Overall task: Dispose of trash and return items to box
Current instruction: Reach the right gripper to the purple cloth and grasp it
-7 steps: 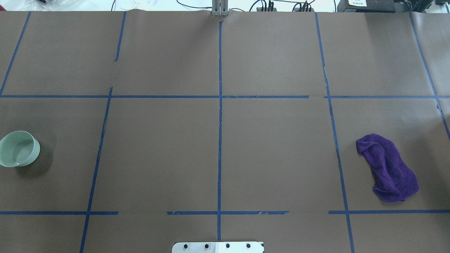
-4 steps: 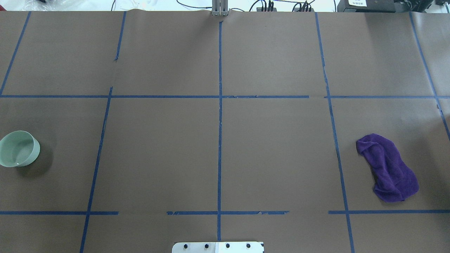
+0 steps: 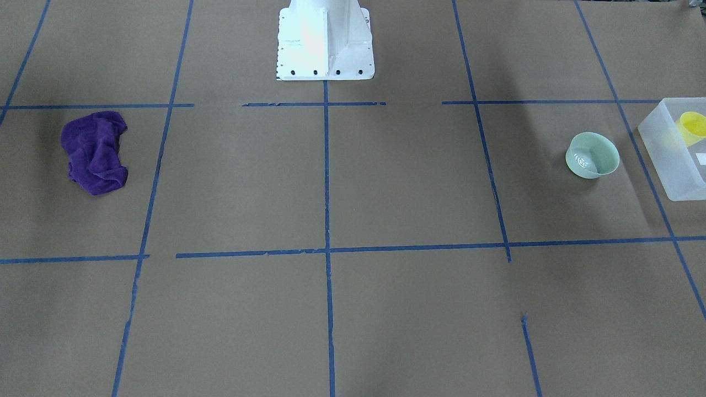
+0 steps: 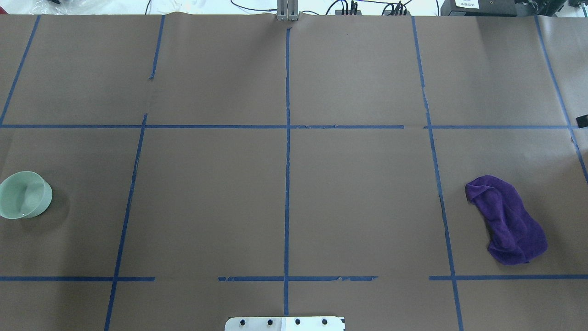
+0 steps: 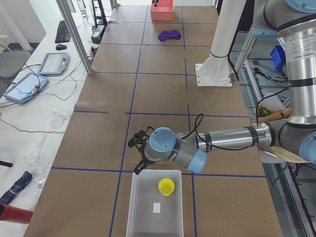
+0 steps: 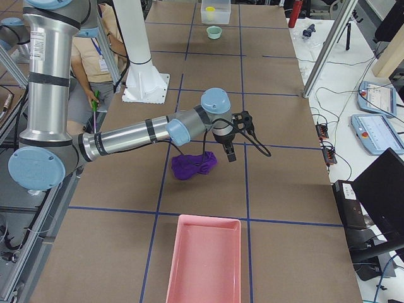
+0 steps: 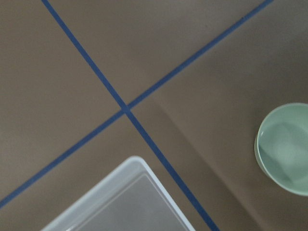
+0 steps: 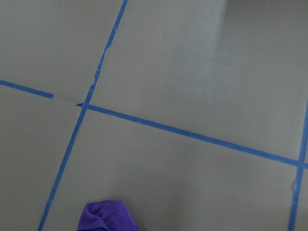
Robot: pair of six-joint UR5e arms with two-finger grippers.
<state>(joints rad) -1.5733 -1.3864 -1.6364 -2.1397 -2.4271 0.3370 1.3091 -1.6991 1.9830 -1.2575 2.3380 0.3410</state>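
The mint-green bowl (image 3: 592,155) stands upright and empty on the brown table, near the left edge of the overhead view (image 4: 23,194) and at the right edge of the left wrist view (image 7: 286,149). The frosted box (image 3: 675,149) stands just beyond it, with the yellow cup (image 3: 692,127) inside; the cup also shows in the exterior left view (image 5: 166,186). My left gripper (image 5: 139,158) hovers above the table near the box's (image 5: 155,207) far end. My right gripper (image 6: 235,142) hovers beside a purple cloth (image 6: 194,164). Both grippers are open.
The purple cloth (image 4: 505,220) lies crumpled at the table's right side. A pink tray (image 6: 203,259) sits at the table's right end. The robot's white base (image 3: 325,41) stands at the middle near edge. A person (image 6: 95,63) stands beside the robot.
A dark sliver has come in at the overhead view's right edge. The shadow beside the bowl has shrunk. The bowl and the cloth have not moved.
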